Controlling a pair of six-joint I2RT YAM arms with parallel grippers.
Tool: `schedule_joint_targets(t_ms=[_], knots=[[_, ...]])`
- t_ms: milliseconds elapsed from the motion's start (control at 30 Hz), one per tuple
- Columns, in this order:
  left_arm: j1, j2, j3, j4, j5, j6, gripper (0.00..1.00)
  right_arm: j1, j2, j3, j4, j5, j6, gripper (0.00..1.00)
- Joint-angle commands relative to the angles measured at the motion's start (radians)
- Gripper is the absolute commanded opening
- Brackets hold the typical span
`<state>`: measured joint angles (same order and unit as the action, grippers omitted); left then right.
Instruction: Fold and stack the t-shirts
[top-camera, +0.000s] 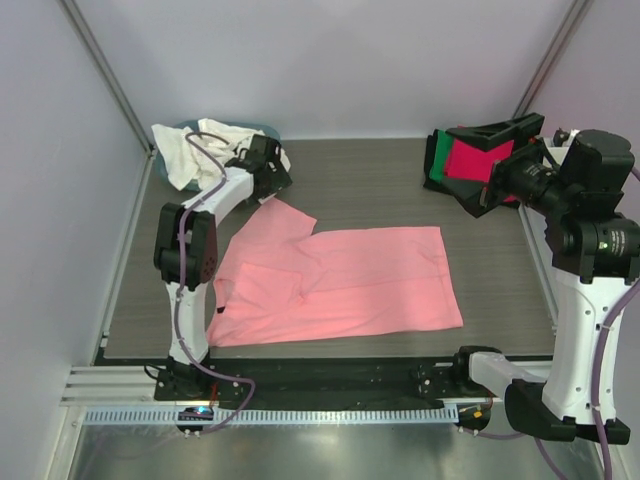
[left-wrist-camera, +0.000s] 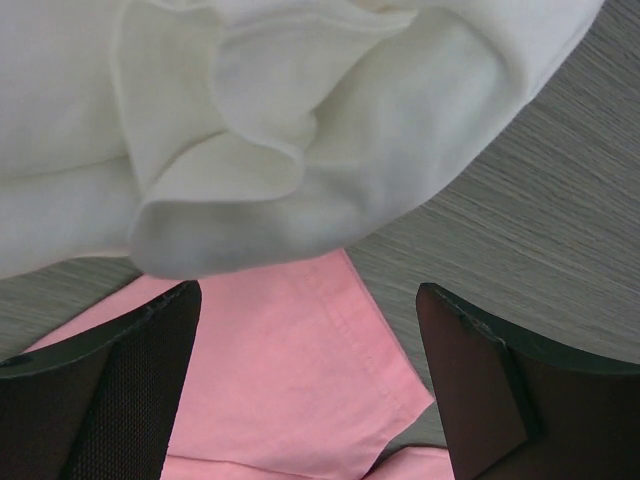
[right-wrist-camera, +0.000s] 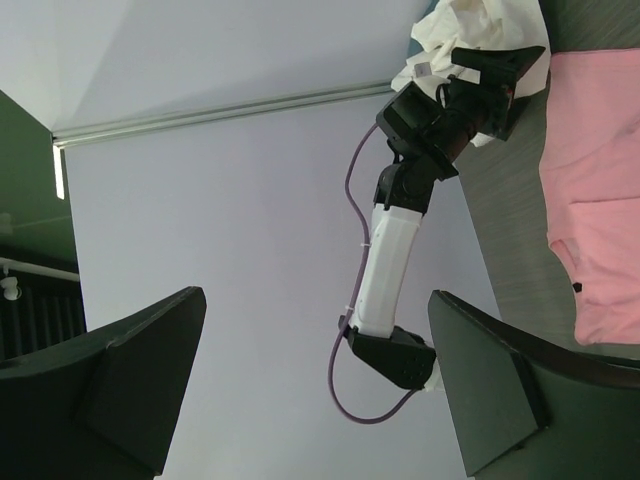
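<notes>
A salmon pink t-shirt (top-camera: 340, 285) lies spread flat in the middle of the table, one sleeve reaching up left. My left gripper (top-camera: 275, 182) is open and empty just above that sleeve (left-wrist-camera: 300, 380), next to a crumpled cream white shirt (left-wrist-camera: 280, 120). The cream shirts (top-camera: 190, 150) are heaped at the back left. A stack of magenta red (top-camera: 470, 158), green (top-camera: 436, 155) and black (top-camera: 490, 130) shirts sits at the back right. My right gripper (top-camera: 488, 190) is open and empty, held in the air beside that stack, pointing left.
A teal-blue tub (top-camera: 265, 128) shows under the cream heap at the back left. The grey table (top-camera: 380, 190) is walled by pale panels on three sides. A black rail (top-camera: 340, 370) runs along the near edge.
</notes>
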<state>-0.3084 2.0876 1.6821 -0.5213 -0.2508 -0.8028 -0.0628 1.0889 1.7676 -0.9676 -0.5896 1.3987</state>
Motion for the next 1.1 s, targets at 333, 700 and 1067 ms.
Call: schedule_joint_targets(t_ms=[333,700,1067], knots=[[-0.077,0.299,0.449,-0.249,-0.151,-0.022,0.87,0.023,-0.04,-0.117,0.086,-0.049,0.0,1.0],[-0.1,0.241,0.312,-0.258,-0.234,-0.073,0.83,0.05,-0.072,-0.281,0.056,-0.016,-0.09,1.0],[-0.1,0.344,0.435,-0.324,-0.209,-0.045,0.55,0.05,-0.104,-0.385,0.059,0.037,-0.138,1.0]])
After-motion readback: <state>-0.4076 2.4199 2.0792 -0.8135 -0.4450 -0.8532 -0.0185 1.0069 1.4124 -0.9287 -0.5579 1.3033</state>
